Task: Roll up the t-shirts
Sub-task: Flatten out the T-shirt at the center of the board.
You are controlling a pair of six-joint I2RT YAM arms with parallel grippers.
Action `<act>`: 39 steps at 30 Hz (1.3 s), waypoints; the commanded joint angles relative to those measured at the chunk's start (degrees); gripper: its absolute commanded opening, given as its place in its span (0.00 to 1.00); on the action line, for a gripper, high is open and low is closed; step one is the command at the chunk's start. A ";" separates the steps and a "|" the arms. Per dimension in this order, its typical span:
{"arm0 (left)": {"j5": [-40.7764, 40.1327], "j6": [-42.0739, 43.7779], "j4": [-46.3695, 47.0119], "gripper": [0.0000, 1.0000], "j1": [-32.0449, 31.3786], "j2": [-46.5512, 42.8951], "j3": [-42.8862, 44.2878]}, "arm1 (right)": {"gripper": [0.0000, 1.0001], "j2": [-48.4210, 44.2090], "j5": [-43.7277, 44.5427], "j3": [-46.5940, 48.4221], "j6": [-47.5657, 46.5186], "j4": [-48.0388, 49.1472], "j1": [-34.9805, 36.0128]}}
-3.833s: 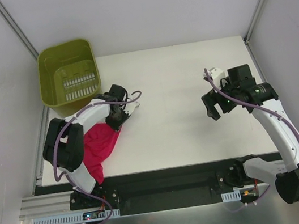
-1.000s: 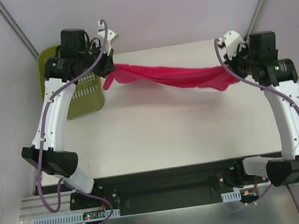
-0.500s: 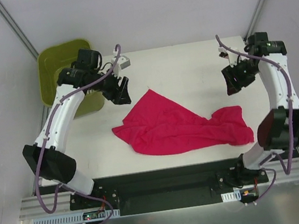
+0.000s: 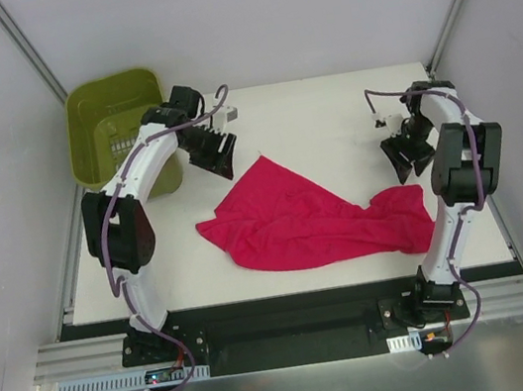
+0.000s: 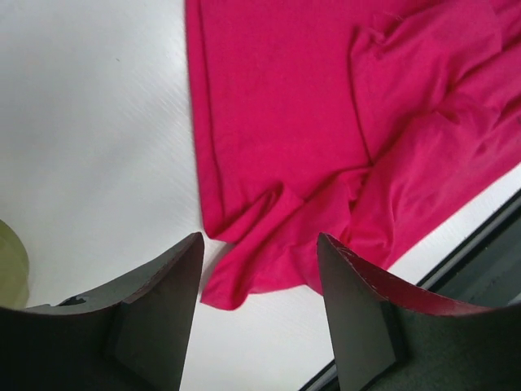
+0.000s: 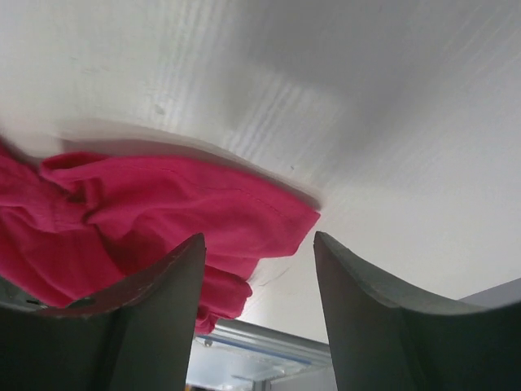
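Thin magenta t-shirt lies rumpled (soft folds); left hand, right hand both apart.

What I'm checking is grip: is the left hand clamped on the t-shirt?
No, the left hand is open, with nothing between its fingers, and the t-shirt lies on the table beneath it.

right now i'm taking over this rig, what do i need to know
Left hand: open, empty, by the t-shirt's far left edge.
Right hand: open, empty, over its right end.
The magenta t-shirt lies on the table, wrinkled and bunched; the green basket stands at the far left corner.
Done: shirt is out on the table.
Left: flatten it, then roll it; no rolling begun.
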 commanded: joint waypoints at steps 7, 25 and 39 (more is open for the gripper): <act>-3.94 -0.67 0.84 0.58 -0.35 -0.22 3.93 | 0.59 5.31 11.03 -0.01 -0.01 -6.02 -0.26; -7.54 1.17 0.93 0.58 -0.18 -3.47 6.30 | 0.01 4.13 -1.79 40.95 4.47 -11.22 2.12; -7.80 0.73 1.28 0.58 0.70 -7.78 7.71 | 0.01 -38.69 -16.48 7.37 4.55 1.53 2.82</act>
